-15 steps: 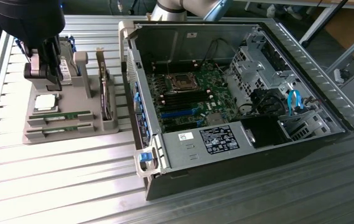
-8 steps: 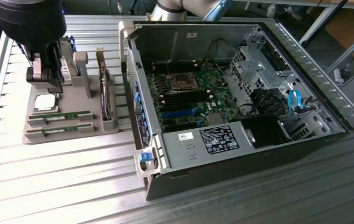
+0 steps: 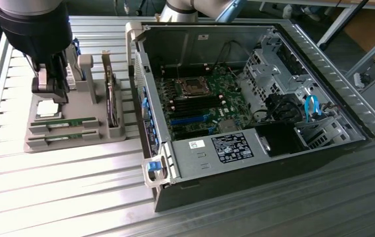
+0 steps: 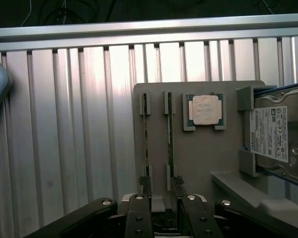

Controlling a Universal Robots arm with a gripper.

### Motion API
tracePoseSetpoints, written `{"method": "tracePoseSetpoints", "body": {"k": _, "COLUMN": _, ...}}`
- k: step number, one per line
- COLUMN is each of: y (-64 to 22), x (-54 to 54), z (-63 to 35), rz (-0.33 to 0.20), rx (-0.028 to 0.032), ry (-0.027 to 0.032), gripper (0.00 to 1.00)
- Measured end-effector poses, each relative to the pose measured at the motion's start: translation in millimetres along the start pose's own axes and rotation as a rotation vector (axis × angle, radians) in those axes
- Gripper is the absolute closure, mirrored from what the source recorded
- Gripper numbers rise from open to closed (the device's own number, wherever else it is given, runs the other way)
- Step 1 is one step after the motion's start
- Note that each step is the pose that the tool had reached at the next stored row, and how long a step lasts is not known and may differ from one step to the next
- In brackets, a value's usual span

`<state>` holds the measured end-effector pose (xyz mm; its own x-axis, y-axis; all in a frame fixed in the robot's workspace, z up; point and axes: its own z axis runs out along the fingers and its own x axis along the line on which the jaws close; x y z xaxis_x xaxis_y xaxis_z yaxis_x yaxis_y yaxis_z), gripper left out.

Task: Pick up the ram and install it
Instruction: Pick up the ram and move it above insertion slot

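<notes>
In the exterior view I have the gripper [image 3: 49,91] hanging low over the grey holder [image 3: 75,143], which sits by the worktop [image 3: 75,197] edge on the exterior view's left, beside the open computer case [image 3: 240,163]. The ram [image 3: 65,121] stands on edge in its holder slot, a second stick [image 3: 65,133] just beside it. In the wrist view the jaws stand parted to a narrow gap, holding nothing. The ram [image 4: 170,129] seems to run between them, though I can't be sure. The processor [image 4: 205,110] and hard drive [image 4: 275,134] rest nearby.
</notes>
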<state>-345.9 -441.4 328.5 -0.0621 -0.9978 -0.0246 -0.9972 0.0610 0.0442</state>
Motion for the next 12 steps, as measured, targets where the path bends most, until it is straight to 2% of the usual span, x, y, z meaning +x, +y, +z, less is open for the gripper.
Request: {"method": "tracePoseSetpoints", "body": {"k": 12, "y": -0.7, "x": 0.4, "z": 18.0, "rz": 0.000, "rx": 0.0000, "ry": 0.0000, "gripper": 0.71}}
